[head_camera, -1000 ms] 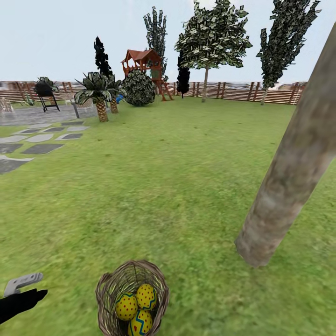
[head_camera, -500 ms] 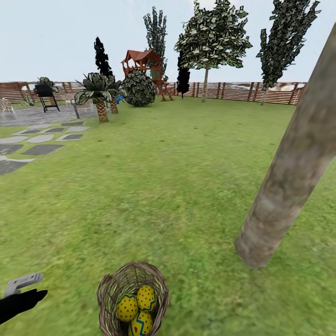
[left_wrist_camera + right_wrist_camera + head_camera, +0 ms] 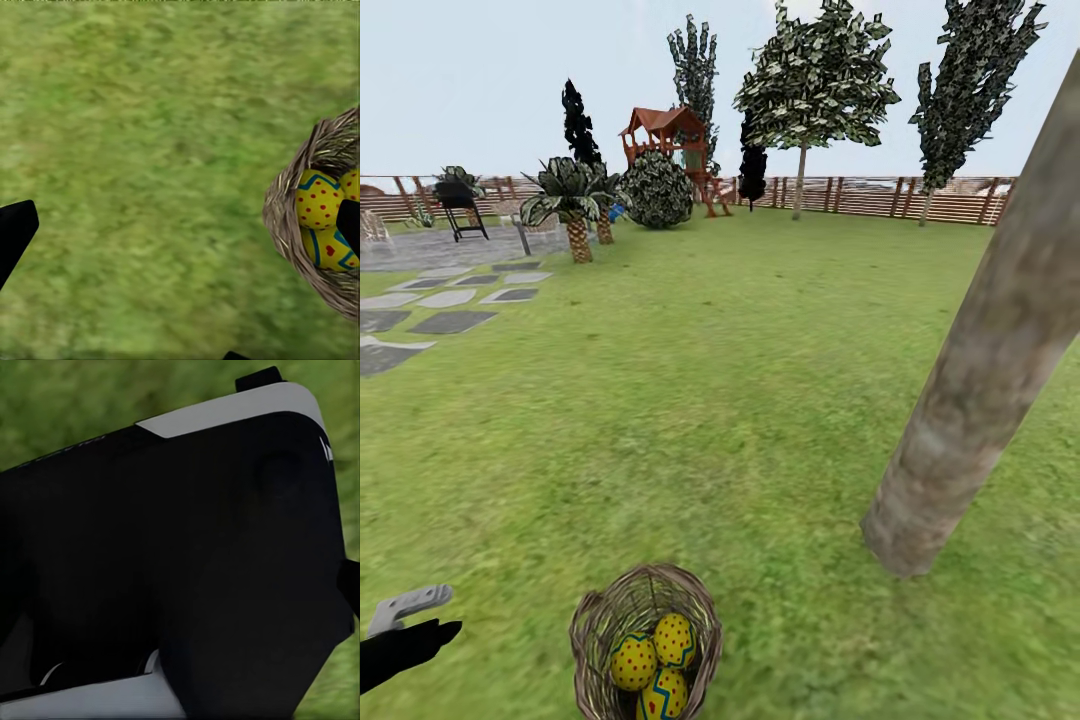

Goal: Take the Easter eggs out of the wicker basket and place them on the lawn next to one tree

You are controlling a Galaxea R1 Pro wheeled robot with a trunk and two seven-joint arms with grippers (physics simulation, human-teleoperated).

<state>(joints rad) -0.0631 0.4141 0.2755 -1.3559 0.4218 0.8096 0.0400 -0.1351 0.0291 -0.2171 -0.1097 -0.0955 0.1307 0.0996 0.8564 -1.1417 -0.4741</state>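
the left gripper [image 3: 405, 625] hangs with jaws released just left of the wicker basket [image 3: 592, 630] holding all three easter eggs [image 3: 655, 655] on the lawn [image 3: 710, 400], near the tree [image 3: 960, 420], so a careless reach could tip it, while the right jaws' state i cannot tell.

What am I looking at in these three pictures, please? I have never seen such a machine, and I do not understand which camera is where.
These are simulator renders of a wheeled robot with two arms. The head camera looks down over the lawn: a wicker basket holding three Easter eggs sits on the grass, with a thick tree trunk close by. The left gripper shows at the picture's lower left corner. The left wrist camera looks along that gripper's dark fingers, spread wide with nothing between them, toward the basket. The right wrist camera mostly faces a dark robot body part. Nothing is held yet.
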